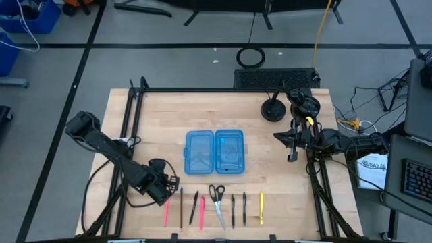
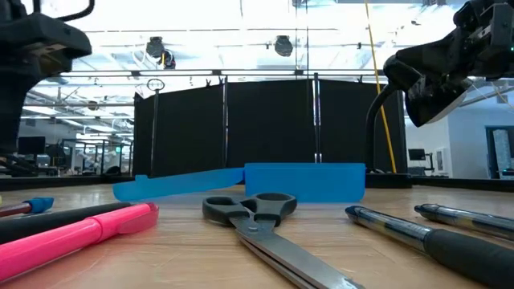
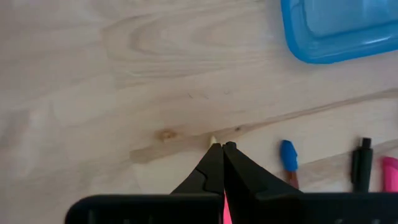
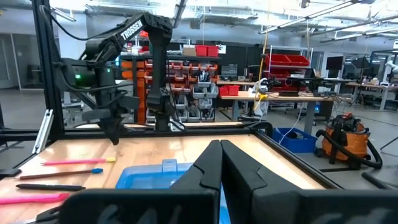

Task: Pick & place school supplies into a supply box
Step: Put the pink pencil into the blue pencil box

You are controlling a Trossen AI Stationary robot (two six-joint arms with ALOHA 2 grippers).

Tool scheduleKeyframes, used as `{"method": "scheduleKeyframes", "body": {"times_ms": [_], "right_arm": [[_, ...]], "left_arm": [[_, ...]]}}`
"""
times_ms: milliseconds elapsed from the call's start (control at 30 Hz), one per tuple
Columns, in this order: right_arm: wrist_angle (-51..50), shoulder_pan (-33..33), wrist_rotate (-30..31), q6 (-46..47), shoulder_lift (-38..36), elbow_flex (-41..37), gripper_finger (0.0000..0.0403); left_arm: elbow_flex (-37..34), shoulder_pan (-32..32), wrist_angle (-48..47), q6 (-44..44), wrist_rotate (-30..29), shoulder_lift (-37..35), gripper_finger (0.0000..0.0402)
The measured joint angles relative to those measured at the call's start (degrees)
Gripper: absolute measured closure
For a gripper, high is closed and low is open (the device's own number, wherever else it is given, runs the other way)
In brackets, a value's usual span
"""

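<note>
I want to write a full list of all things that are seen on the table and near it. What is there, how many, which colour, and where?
table: one, light wood, under everything
supply box: one, translucent blue, open, table centre
scissors: one, black handles, middle of the front row
pink pencil: one, row's left end
blue-tipped pencil: one, beside it
black pens: three, in the row
pink pen: one, left of scissors
yellow pen: one, row's right end
round base: one, black, far right
left gripper: jaws closed, at the pink pencil's far end
right gripper: jaws closed, raised right of box
</note>
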Motion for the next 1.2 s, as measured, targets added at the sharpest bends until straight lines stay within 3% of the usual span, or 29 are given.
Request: {"method": "scheduleKeyframes", "body": {"times_ms": [300,567,767,1200], "right_arm": [[-0.99,0.0,0.0,-0.25,0.0,0.02,0.0403],[-1.18,0.0,0.0,-0.25,0.0,0.01,0.0403],[-1.2,0.0,0.0,-0.25,0.0,0.0,0.0403],[-1.16,0.0,0.0,-0.25,0.0,0.0,0.0403]], "left_arm": [[0.23,1.34,0.78,0.47,3.25,0.01,0.0338],[0.26,1.07,0.72,0.96,4.92,1.49,0.0253],[0.27,2.12,5.14,6.1,6.03,4.64,0.0201],[0.59,4.83,8.72,11.31,13.93,11.95,0.022]]}}
